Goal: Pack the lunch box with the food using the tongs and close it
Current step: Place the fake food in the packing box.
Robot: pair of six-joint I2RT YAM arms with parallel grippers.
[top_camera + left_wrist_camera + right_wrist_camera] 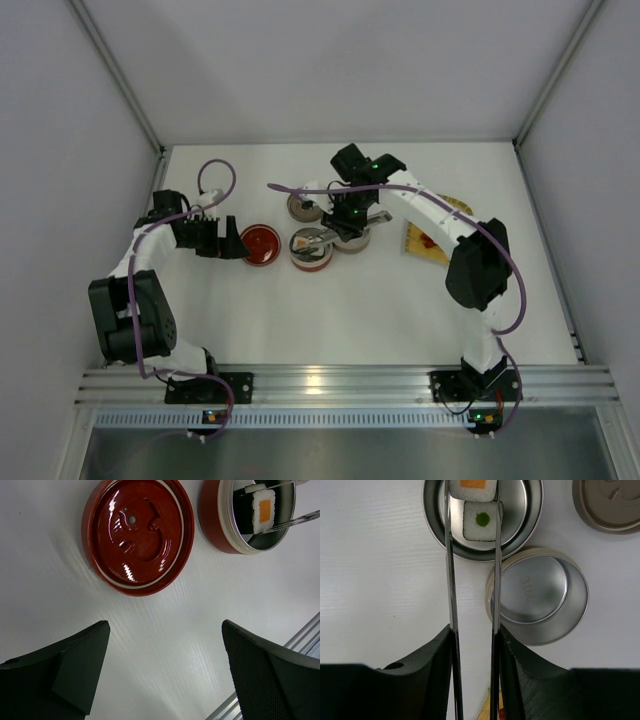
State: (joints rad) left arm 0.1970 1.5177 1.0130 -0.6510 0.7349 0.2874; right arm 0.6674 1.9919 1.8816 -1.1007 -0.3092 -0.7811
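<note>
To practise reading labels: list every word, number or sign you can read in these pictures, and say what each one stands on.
"316L": stamped on the inside floor of the empty steel bowl, lying sideways in the right wrist view.
Raised marks on the red lid: a moulded pattern, not readable as text.
Raised marks on the beige lid: cut off by the picture edge, not readable.
Top view: nothing large enough to read.

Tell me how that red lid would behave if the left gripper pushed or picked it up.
Probably slippery: the red lid is glossy, with bright reflections. It looks stiff and shallow, lying flat on the table, so a push would likely slide it rather than tip it. Its low rim gives the open left gripper little to pinch.
</note>
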